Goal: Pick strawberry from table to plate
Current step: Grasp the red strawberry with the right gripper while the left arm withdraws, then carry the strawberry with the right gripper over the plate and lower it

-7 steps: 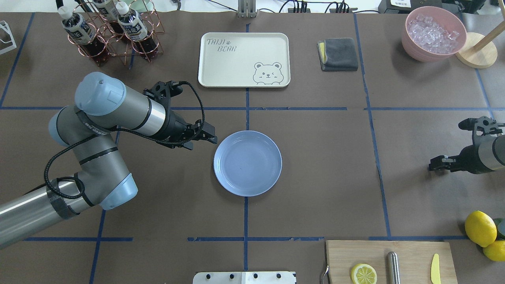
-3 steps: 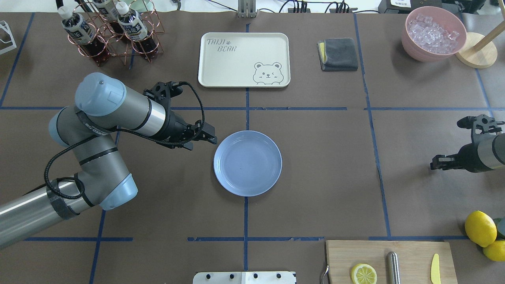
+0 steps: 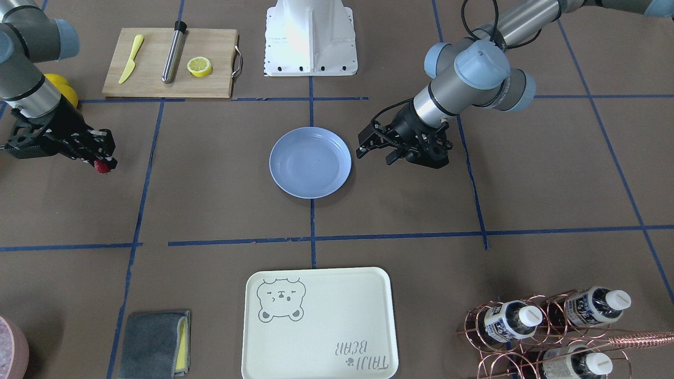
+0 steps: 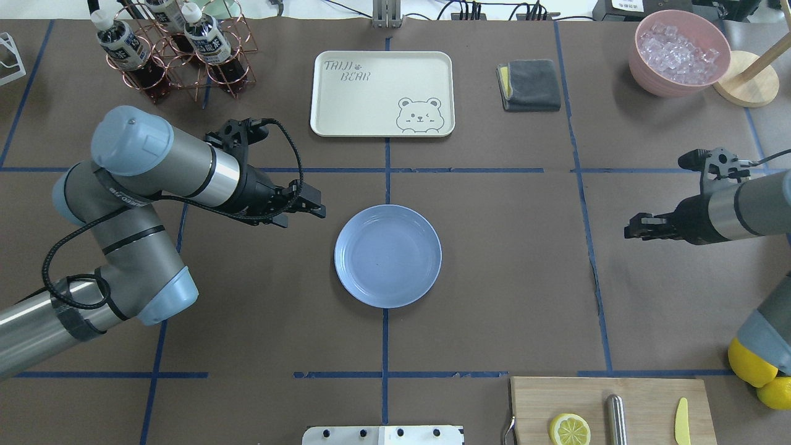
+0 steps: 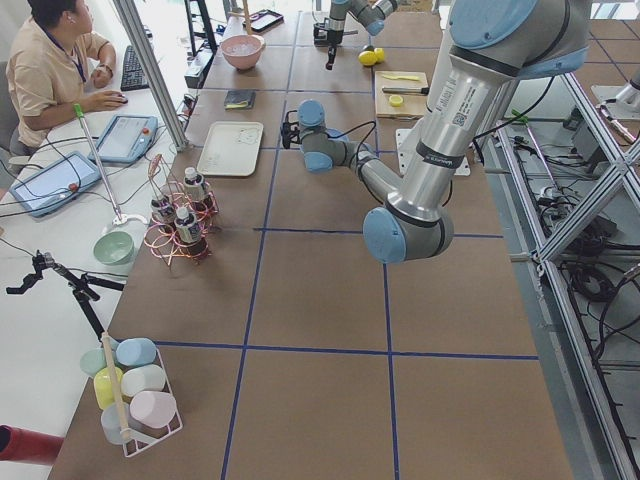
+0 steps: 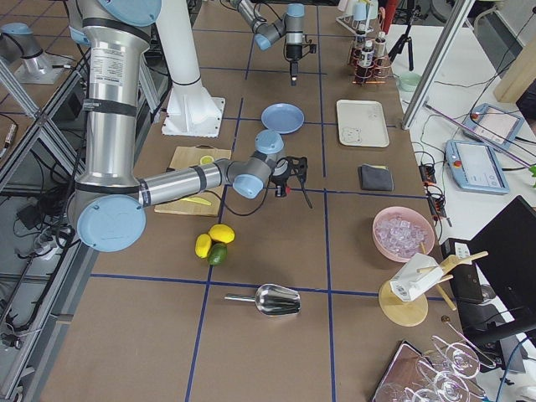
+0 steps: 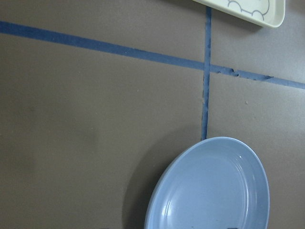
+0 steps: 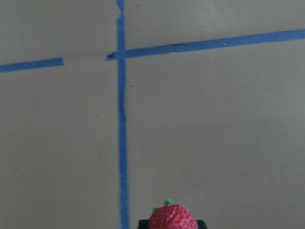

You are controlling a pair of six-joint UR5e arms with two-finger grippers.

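Observation:
A small red strawberry (image 3: 103, 167) sits between the fingers of my right gripper (image 3: 103, 161), which is shut on it above the brown table (image 4: 494, 259). The right wrist view shows the berry (image 8: 172, 219) at its bottom edge, over blue tape lines. In the overhead view this gripper (image 4: 630, 233) hangs well to the right of the empty light blue plate (image 4: 388, 256), and the berry is hidden. My left gripper (image 4: 312, 210) stands open and empty just left of the plate (image 3: 310, 162).
A cream bear tray (image 4: 382, 93) lies beyond the plate, a grey cloth (image 4: 529, 84) and a pink bowl of ice (image 4: 678, 52) to its right. A bottle rack (image 4: 179, 49) stands at the far left. Near right are a cutting board (image 4: 612, 408) and lemons (image 4: 766, 380).
My right gripper has moved left toward the plate and slightly farther from the robot. My left arm has barely moved and is still beside the plate.

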